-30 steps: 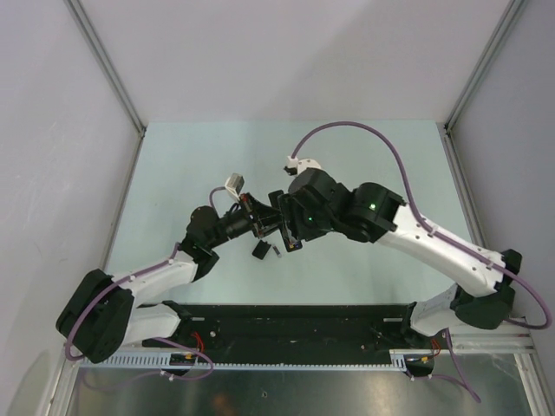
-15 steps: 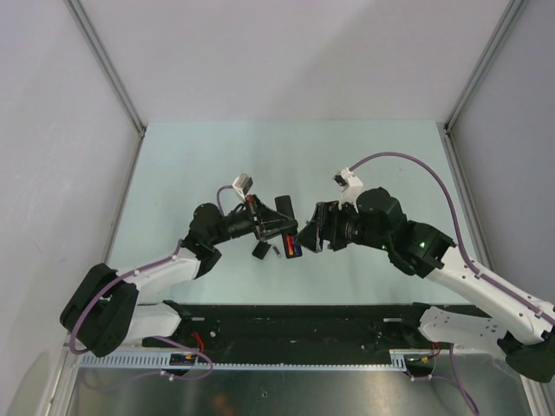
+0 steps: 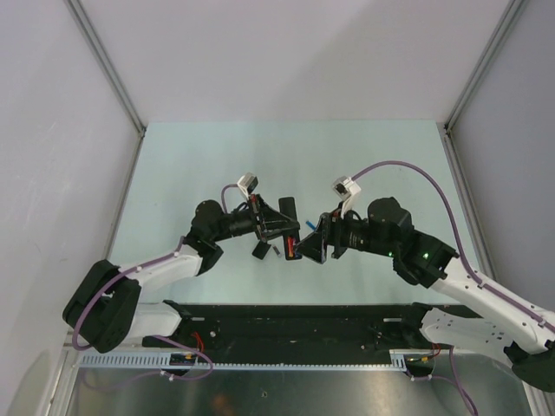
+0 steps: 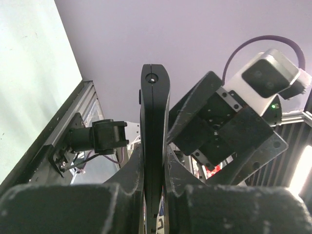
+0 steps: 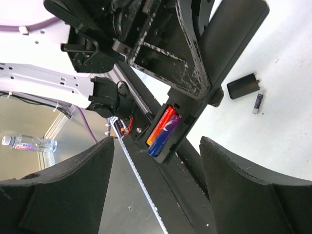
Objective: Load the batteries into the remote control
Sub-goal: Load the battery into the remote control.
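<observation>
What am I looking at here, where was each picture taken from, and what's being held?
Two robot arms, bolted at a table's near edge. One picture looks down from above; the others come from cameras on each wrist. The left gripper clamps the black remote control, its battery compartment open with a red-orange battery inside. The right gripper is open and empty. On the table lie the small back panel and a loose dark battery.
</observation>
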